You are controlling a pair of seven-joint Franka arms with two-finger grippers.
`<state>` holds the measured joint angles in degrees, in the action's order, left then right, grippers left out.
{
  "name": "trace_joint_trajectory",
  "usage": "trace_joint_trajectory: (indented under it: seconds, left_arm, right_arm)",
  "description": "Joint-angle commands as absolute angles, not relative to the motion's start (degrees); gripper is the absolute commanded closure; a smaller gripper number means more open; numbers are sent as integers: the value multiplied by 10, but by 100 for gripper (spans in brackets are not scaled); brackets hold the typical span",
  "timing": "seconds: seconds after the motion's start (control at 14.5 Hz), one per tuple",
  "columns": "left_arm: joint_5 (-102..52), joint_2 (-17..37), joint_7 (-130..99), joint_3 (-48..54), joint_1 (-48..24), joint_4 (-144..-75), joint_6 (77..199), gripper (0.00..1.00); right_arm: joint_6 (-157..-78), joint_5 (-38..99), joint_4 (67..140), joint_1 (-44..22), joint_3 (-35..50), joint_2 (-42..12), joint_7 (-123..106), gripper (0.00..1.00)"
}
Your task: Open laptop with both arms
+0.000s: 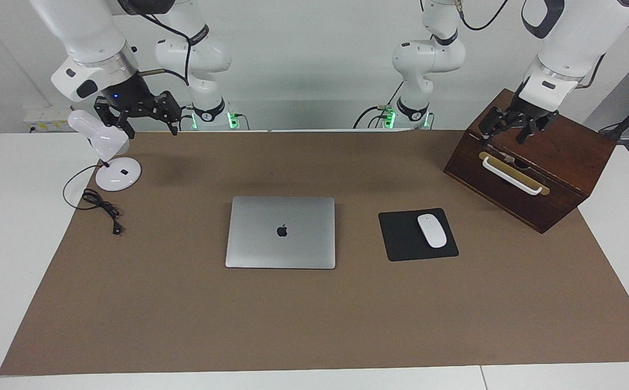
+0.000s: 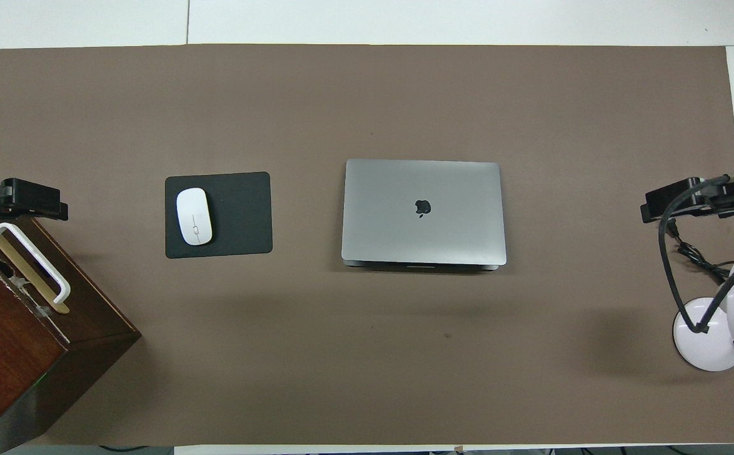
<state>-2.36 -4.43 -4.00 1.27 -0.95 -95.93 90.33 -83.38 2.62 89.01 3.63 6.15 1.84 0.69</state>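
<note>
The silver-grey laptop [image 1: 280,232] lies shut and flat at the middle of the brown mat, its dark apple logo facing up; it also shows in the overhead view [image 2: 423,212]. My left gripper [image 1: 509,134] hangs open and empty over the wooden box at the left arm's end, and shows in the overhead view [image 2: 19,199] too. My right gripper [image 1: 149,127] hangs open and empty over the mat beside the lamp at the right arm's end, also seen from overhead [image 2: 676,202]. Both grippers are well apart from the laptop.
A black mouse pad [image 1: 401,238] with a white mouse [image 1: 432,230] lies beside the laptop toward the left arm's end. A dark wooden box [image 1: 558,162] with a white handle stands there. A white desk lamp [image 1: 116,173] and its black cable [image 1: 100,206] are at the right arm's end.
</note>
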Motion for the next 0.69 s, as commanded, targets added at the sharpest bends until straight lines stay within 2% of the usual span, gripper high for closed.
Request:
trace_joint_trajectory:
  seconds: [0.0, 0.62]
  left_arm:
    - [-13, -40, -36, 14, -8, -954, 907, 0]
    - [-13, -42, -20, 12, 0, -955, 904, 0]
  right_arm:
    - [-845, 25, 899, 51, 74, 25, -4, 0]
    - [-841, 34, 903, 54, 70, 26, -4, 0]
